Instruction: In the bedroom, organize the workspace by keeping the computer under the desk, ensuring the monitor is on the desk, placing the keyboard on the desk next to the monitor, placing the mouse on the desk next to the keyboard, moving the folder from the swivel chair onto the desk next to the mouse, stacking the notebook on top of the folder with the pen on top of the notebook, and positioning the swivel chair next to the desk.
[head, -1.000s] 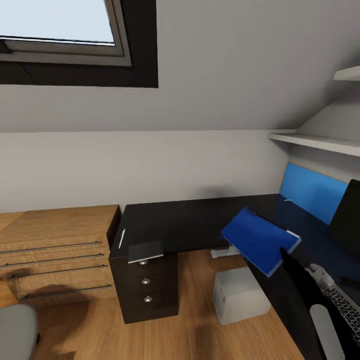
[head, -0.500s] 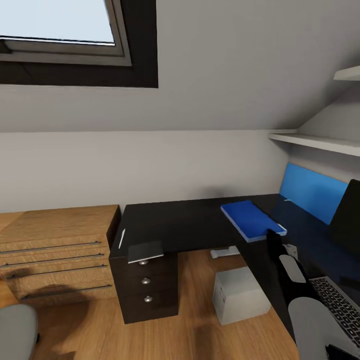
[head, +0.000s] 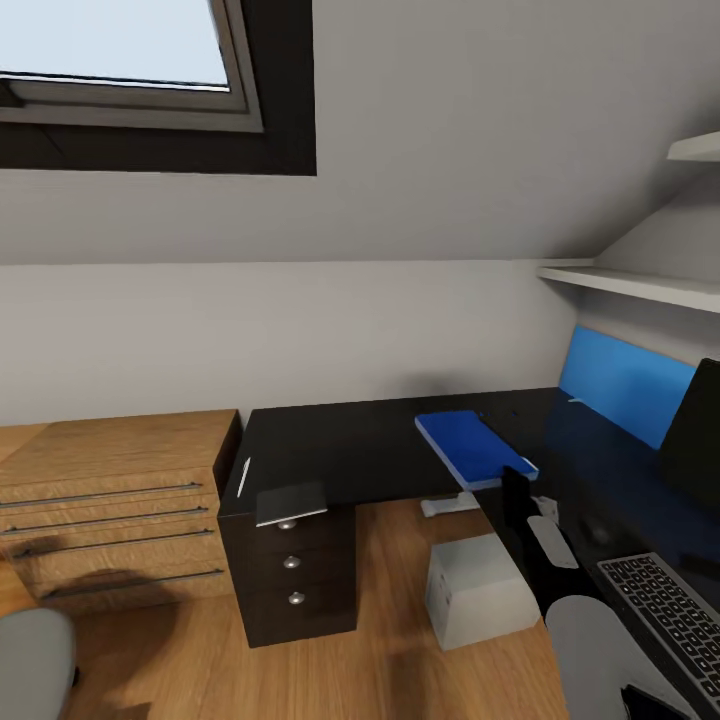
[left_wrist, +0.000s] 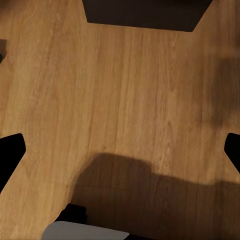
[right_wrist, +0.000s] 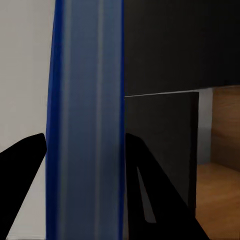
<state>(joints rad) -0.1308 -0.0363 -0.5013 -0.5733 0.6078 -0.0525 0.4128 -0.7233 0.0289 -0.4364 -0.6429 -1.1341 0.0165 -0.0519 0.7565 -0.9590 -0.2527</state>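
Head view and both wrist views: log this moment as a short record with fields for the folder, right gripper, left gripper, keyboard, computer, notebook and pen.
folder: bright blue folder, flat on the black desk, near its front edge
right gripper: right gripper at the folder's near end; the right wrist view shows a finger on each side of the folder
left gripper: left gripper open above bare wood floor
keyboard: keyboard on the desk
computer: computer on the floor beneath the desk
notebook: notebook on the black drawer cabinet
pen: pen beside the notebook
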